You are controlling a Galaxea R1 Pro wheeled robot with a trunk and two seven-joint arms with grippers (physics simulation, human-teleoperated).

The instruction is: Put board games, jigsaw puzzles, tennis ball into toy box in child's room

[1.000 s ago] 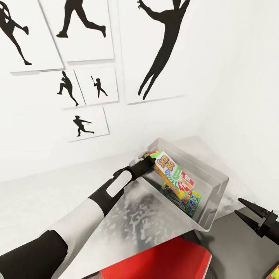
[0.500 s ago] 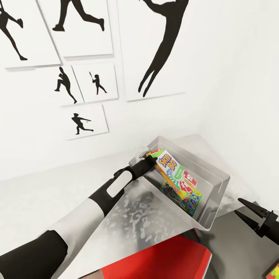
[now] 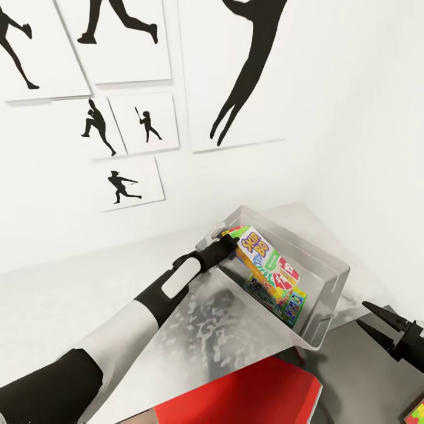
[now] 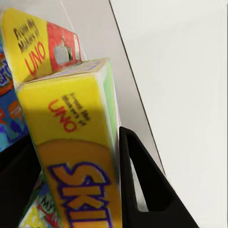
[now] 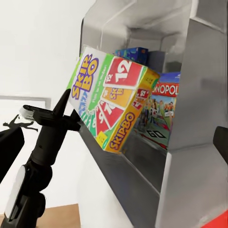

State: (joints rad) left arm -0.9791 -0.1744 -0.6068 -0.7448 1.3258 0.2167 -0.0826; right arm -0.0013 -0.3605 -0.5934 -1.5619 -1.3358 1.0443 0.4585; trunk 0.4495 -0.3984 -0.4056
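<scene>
The left gripper is clamped on the Skip-Bo box, holding it tilted inside the grey bin on the table; a Monopoly box stands behind it; the right gripper hangs beside the bin, its fingers spread and empty.

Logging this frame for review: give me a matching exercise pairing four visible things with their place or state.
Things:
1. Skip-Bo box
2. Monopoly box
3. right gripper
4. red chair

States:
A. open, holding nothing, beside the toy box
B. below the bin, at the picture's lower edge
C. tilted in the bin, between the left gripper's fingers
D. leaning inside the bin behind another game

Pairs: 1-C, 2-D, 3-A, 4-B
</scene>
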